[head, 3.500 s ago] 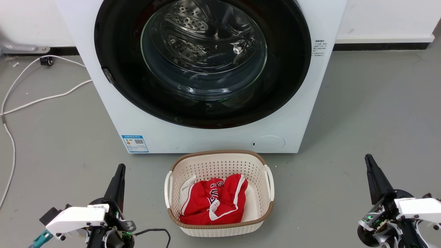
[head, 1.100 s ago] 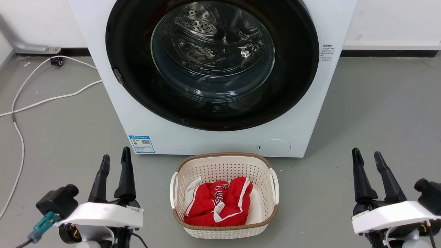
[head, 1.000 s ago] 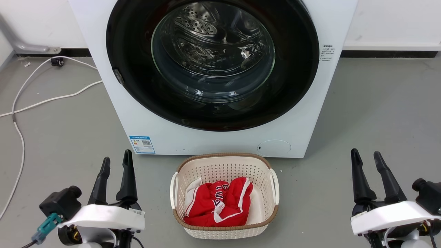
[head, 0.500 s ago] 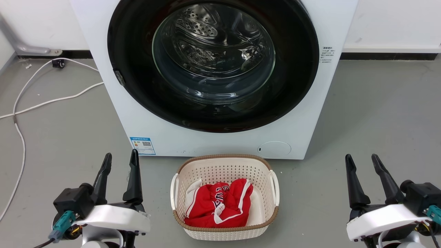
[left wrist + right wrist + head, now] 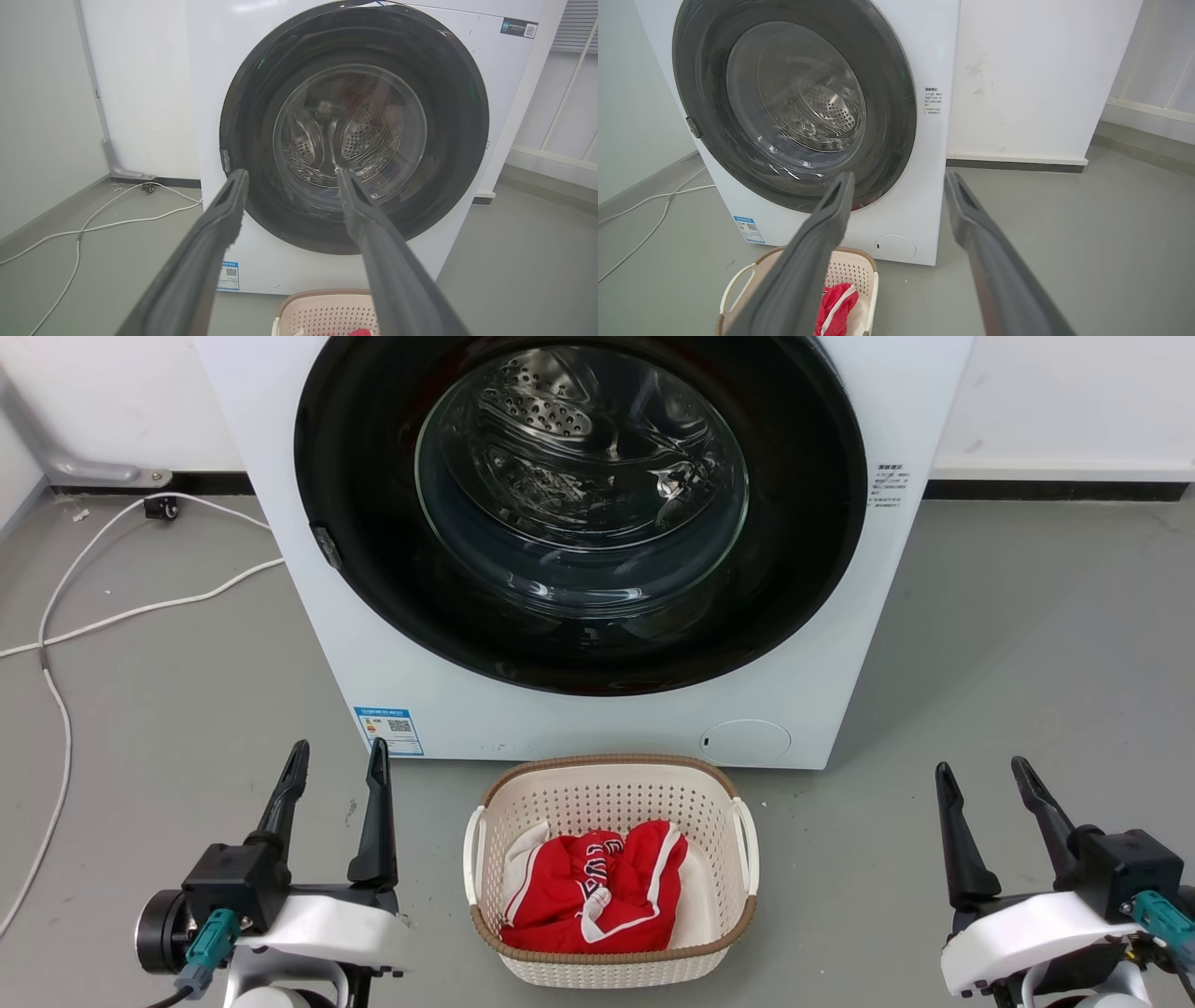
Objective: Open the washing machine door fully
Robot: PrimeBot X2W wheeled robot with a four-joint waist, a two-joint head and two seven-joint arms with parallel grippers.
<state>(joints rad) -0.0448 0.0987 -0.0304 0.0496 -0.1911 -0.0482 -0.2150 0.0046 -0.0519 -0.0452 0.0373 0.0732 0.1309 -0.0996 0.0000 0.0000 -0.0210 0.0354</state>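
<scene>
Washer [image 5: 560, 723] stands square ahead, white, on a grey floor [image 5: 1027, 644] against a pale wall. Door [image 5: 581, 495] sits flat in the washer front, shut as far as the views show: a black glossy ring around a clear glass bowl, with the perforated steel drum visible through it. A small grey tab [image 5: 325, 546] lies on the door's left rim. Blue label [image 5: 389, 731] is at the washer's lower left, a round flap [image 5: 744, 742] at its lower right, and a small block of print [image 5: 885, 483] is beside the door's right edge. Left gripper [image 5: 338, 747] is at lower left, fingers spread and pointing toward the washer, holding nothing, well short of the door. Right gripper [image 5: 981, 767] is at lower right, fingers likewise spread and empty, out past the washer's right side. In the left wrist view the door shows between and beyond the two fingers. In the right wrist view the fingers frame the washer's right edge and the wall beside it. Cream basket [image 5: 611, 763] sits on the floor just in front of the washer, between the grippers, with a red garment [image 5: 593, 887] with white trim bunched inside. White cable [image 5: 140, 607] trails across the floor at left.
</scene>
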